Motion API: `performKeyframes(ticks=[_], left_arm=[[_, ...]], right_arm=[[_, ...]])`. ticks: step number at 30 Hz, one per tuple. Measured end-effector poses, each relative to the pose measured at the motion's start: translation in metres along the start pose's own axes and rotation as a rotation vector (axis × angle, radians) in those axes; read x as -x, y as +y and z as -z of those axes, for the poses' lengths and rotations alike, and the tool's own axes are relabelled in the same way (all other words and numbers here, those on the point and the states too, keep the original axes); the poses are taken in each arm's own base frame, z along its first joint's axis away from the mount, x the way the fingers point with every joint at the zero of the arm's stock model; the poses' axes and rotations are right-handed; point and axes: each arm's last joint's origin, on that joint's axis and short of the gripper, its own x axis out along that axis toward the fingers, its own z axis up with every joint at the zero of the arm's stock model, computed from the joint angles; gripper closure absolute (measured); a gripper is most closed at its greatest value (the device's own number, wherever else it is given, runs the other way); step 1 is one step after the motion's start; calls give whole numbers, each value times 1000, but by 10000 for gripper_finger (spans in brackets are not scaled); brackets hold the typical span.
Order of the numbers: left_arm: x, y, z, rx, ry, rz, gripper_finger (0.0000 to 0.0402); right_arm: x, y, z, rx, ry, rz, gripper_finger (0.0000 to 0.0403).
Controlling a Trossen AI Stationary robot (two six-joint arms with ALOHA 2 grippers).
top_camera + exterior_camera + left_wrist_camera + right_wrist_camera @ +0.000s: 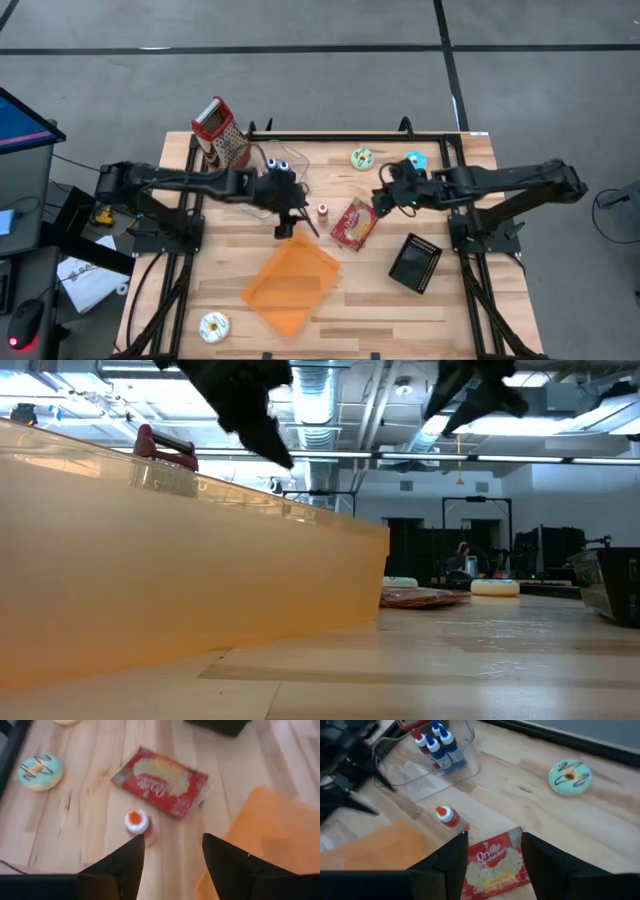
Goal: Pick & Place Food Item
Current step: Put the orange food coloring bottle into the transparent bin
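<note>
The left gripper (297, 222) is hanging with its fingers apart, grasping nothing, just above the far edge of the orange tray (290, 286). A small bottle (323, 211) is standing right of it. Further right, the red popcorn bag (354, 223) is lying flat. The right gripper (381, 199) is hovering over the bag's far right edge, also released.
</note>
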Motion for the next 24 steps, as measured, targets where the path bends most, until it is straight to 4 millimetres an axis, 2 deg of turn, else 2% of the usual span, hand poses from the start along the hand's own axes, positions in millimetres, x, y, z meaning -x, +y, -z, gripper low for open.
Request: performKeyframes(ticks=[4,7,11,16,24], left_arm=[[-6,26,4,-26,13,73,209],[-15,36,-2,-51,25,106,199],[-36,42,-14,-84,66,114,177],[-61,44,-17,-83,109,115,153],[-88,45,-15,-81,130,120,150]], right_arm=[[7,-6,13,-48,1,6,228],[11,-9,21,-64,-4,15,228],[13,-13,30,-89,-5,15,228],[19,-15,35,-112,-15,13,228],[25,-19,36,-121,-12,19,228]])
